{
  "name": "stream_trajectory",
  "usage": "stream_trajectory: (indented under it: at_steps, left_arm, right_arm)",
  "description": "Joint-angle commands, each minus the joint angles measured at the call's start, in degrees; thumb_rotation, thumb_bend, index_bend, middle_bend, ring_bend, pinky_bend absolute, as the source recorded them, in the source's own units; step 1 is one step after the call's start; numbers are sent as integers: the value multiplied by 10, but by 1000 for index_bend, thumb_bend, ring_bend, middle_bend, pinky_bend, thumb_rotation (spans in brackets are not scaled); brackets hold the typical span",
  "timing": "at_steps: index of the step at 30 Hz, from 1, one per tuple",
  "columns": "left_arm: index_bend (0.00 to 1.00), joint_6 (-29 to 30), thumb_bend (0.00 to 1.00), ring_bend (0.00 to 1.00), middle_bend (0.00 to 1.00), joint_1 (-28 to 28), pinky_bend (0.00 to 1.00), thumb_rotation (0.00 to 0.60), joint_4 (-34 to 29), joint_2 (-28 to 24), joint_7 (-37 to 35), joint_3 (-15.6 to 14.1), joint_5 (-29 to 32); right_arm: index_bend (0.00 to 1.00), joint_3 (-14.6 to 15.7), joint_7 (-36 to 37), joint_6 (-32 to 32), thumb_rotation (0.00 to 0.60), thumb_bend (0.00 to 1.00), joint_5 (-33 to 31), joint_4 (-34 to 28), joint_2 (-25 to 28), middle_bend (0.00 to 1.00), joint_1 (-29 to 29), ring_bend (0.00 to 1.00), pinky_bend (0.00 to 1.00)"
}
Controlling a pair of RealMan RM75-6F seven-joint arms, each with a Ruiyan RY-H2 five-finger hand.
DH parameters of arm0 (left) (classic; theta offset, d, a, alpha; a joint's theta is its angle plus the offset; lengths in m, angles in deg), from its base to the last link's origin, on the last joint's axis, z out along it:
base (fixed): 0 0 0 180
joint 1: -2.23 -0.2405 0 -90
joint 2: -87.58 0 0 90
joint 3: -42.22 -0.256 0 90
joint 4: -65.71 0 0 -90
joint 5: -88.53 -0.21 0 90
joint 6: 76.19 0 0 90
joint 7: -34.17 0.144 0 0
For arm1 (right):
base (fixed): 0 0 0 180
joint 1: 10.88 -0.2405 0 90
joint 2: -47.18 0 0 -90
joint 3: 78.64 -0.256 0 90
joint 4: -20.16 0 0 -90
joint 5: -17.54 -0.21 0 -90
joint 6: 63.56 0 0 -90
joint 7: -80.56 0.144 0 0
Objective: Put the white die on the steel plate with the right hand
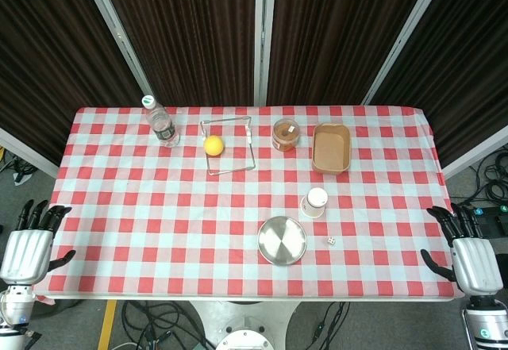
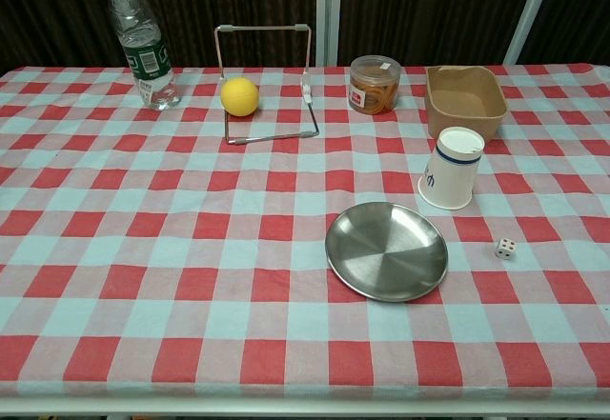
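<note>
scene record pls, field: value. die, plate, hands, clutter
die: white die on the cloth, right of the plate, apart from it
plate: steel plate empty, near front edge
right hand: right hand open, off the table's right edge
left hand: left hand open, off the left edge
clutter: paper cup behind the plate

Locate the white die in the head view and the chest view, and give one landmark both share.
Head view: the white die lies lower right of centre, just right of the steel plate.
Chest view: the die sits at right, right of the plate.
Shared landmark: the white paper cup behind it.
</note>
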Motion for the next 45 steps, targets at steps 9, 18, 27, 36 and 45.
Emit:
stream_trajectory:
  at_steps: [9, 18, 27, 36, 45]
  left_arm:
    - [197, -9, 17, 88, 198, 5, 3, 600, 1, 2, -15, 0, 2]
    - [198, -12, 17, 88, 198, 7, 3, 600, 4, 3, -32, -2, 0]
    - [198, -14, 16, 88, 198, 3, 3, 600, 17, 8, -53, -5, 7]
    - [205, -14, 17, 88, 198, 0, 3, 600, 28, 13, -70, -5, 10]
    - [204, -18, 17, 88, 198, 1, 3, 600, 34, 16, -81, -5, 13]
  right_arm:
    - [144, -2, -3, 13, 600, 180, 14, -7, -5, 266, -15, 89, 144]
    - [203, 4, -61, 179, 600, 162, 14, -34, -15, 709, -108, 662, 768]
    - [384, -9, -149, 342, 600, 169, -34, 21, -93, 981, -212, 930, 1000]
    - [427, -8, -198, 373, 600, 170, -50, 77, -157, 990, -249, 935, 1000]
    - [431, -1, -207, 385, 600, 169, -68, 99, -173, 990, -264, 935, 1000]
